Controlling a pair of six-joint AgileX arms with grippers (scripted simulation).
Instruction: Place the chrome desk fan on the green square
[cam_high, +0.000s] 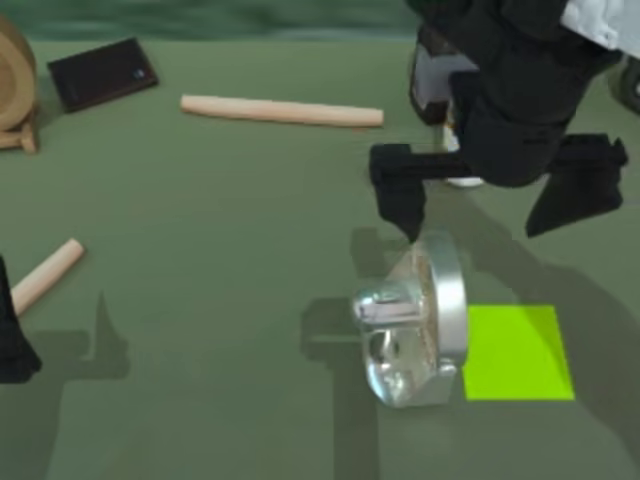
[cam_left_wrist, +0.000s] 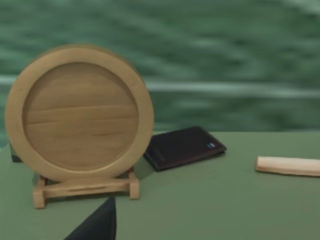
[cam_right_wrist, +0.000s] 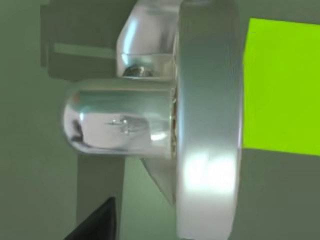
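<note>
The chrome desk fan (cam_high: 415, 320) stands upright on the olive table, its ringed head turned toward the green square (cam_high: 517, 352) and its base at the square's left edge. In the right wrist view the chrome desk fan (cam_right_wrist: 200, 125) fills the frame, motor cylinder pointing away from the green square (cam_right_wrist: 282, 85). My right gripper (cam_high: 475, 232) hovers open above and just behind the fan, holding nothing. One dark fingertip (cam_right_wrist: 100, 222) shows beside the motor. My left gripper (cam_high: 12, 345) sits parked at the table's left edge, with one fingertip (cam_left_wrist: 97, 225) in its wrist view.
A wooden round object on a stand (cam_high: 12, 85) (cam_left_wrist: 80, 112) is at the back left, with a dark wallet (cam_high: 102, 72) (cam_left_wrist: 182, 146) beside it. A long wooden rod (cam_high: 282, 110) lies at the back centre. A shorter rod (cam_high: 45, 275) lies at the left.
</note>
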